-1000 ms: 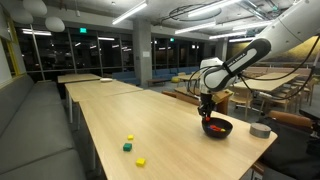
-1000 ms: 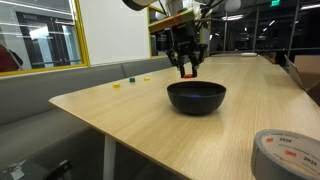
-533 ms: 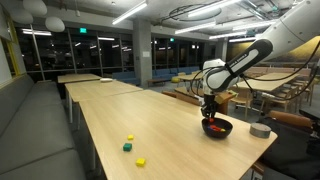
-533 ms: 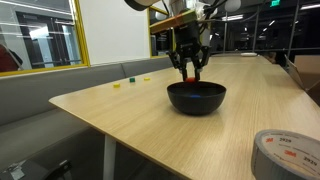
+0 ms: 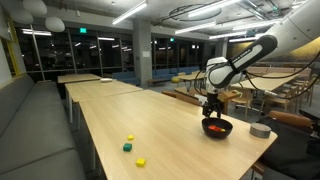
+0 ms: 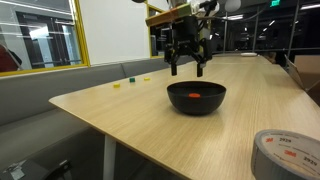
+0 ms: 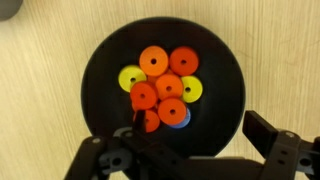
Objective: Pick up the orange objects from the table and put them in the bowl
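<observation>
The black bowl (image 5: 217, 128) (image 6: 196, 98) stands near the end of the light wood table (image 5: 110, 120) (image 6: 120, 125). In the wrist view the bowl (image 7: 100, 60) holds several orange objects (image 7: 153, 61) lying flat, with two yellow discs (image 7: 131, 77) and a blue one (image 7: 181, 118) among them. Some orange (image 6: 196, 92) shows inside the bowl in an exterior view too. My gripper (image 5: 212, 106) (image 6: 187, 66) (image 7: 198, 126) hangs just above the bowl, open, with nothing between its fingers.
Two yellow pieces (image 5: 130, 137) (image 5: 140, 161) and a green block (image 5: 127, 147) lie on the table towards its bench side. A grey tape roll (image 5: 260, 130) (image 6: 288, 155) sits by the near corner. A bench runs along one long side.
The jaws have gone from shut on an orange piece to open. The piece now lies in the bowl, and the gripper has risen slightly.
</observation>
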